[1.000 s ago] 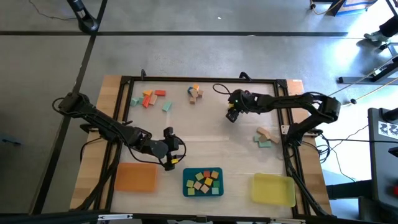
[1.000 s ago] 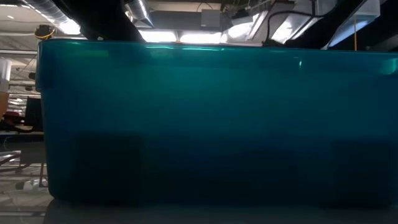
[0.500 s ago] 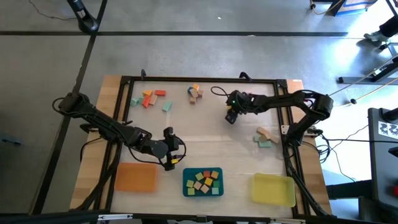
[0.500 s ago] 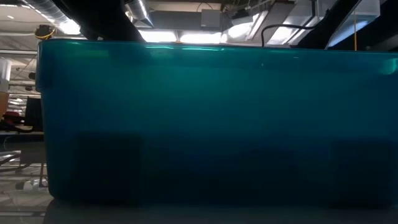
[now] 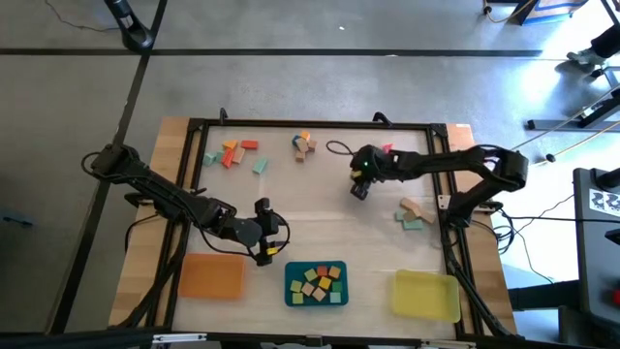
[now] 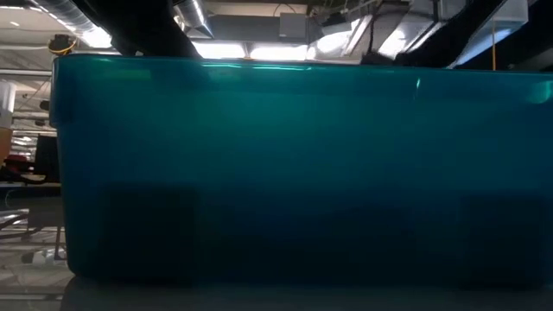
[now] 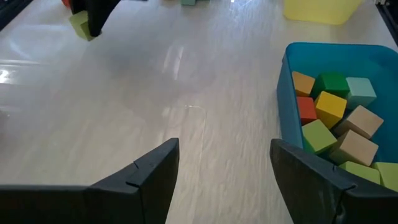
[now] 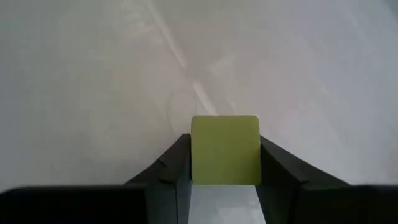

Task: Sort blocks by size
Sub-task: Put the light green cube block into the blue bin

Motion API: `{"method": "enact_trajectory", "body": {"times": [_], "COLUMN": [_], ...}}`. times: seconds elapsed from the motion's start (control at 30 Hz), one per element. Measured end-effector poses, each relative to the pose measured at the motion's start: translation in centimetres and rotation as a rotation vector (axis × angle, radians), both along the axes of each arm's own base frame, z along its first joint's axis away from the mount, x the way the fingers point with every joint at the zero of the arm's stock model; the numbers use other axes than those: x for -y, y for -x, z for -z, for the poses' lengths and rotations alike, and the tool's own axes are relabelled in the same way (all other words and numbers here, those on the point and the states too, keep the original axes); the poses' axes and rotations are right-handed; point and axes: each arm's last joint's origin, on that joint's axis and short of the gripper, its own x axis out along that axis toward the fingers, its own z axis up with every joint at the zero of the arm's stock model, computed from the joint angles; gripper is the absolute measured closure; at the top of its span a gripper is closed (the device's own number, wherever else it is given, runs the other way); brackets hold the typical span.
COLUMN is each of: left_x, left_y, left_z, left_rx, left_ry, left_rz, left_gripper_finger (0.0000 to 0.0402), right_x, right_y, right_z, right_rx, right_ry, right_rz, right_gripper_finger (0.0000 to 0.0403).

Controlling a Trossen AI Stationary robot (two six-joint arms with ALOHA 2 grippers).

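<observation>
Wooden tabletop (image 5: 320,233) from above: the left gripper (image 5: 263,231) hovers just behind the teal tray (image 5: 316,283) of blocks (image 5: 320,281); the right gripper (image 5: 358,184) hangs mid-table. Loose blocks lie along the far edge (image 5: 232,152) and at the right (image 5: 414,215). Low view: only the teal tray's wall (image 6: 285,173). Left wrist: fingers (image 7: 143,180) spread wide beside the tray's cubes (image 7: 329,109). Right wrist: fingers (image 8: 171,165) pinch a light-green cube (image 8: 225,149) just over the table.
</observation>
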Motion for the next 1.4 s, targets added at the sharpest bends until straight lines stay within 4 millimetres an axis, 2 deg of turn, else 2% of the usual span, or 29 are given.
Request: {"method": "enact_trajectory", "body": {"times": [0.17, 0.37, 0.63, 0.8, 0.97, 1.17, 1.3, 1.4], "left_x": [0.0, 0.0, 0.0, 0.0, 0.0, 0.0, 0.0, 0.0], "left_y": [0.0, 0.0, 0.0, 0.0, 0.0, 0.0, 0.0, 0.0], "left_z": [0.0, 0.0, 0.0, 0.0, 0.0, 0.0, 0.0, 0.0], "left_rx": [0.0, 0.0, 0.001, 0.001, 0.003, 0.006, 0.005, 0.004], "left_ry": [0.0, 0.0, 0.0, 0.001, 0.001, 0.002, 0.001, 0.001], "left_rz": [0.0, 0.0, 0.0, 0.0, 0.001, 0.001, 0.001, 0.001], "left_gripper_finger": [0.0164, 0.0164, 0.0164, 0.0164, 0.0164, 0.0164, 0.0164, 0.0164], "right_x": [-3.7, -8.4, -14.2, -17.3, -19.9, -22.6, -23.4, -23.3], "right_y": [-0.6, -1.5, -2.3, -2.0, -2.0, -2.4, -2.6, -2.9], "right_z": [-2.0, -3.4, -4.8, -5.4, -5.1, -3.3, -2.0, -1.7], "right_rx": [0.096, 0.22, 0.408, 0.466, 0.505, 0.51, 0.491, 0.505], "right_ry": [-0.006, -0.061, -0.26, -0.32, -0.34, -0.377, -0.362, -0.321], "right_rz": [-0.106, -0.27, -0.513, -0.601, -0.675, -0.735, -0.735, -0.679], "right_gripper_finger": [0.0249, 0.0271, 0.0252, 0.0267, 0.0261, 0.0252, 0.0252, 0.0247]}}
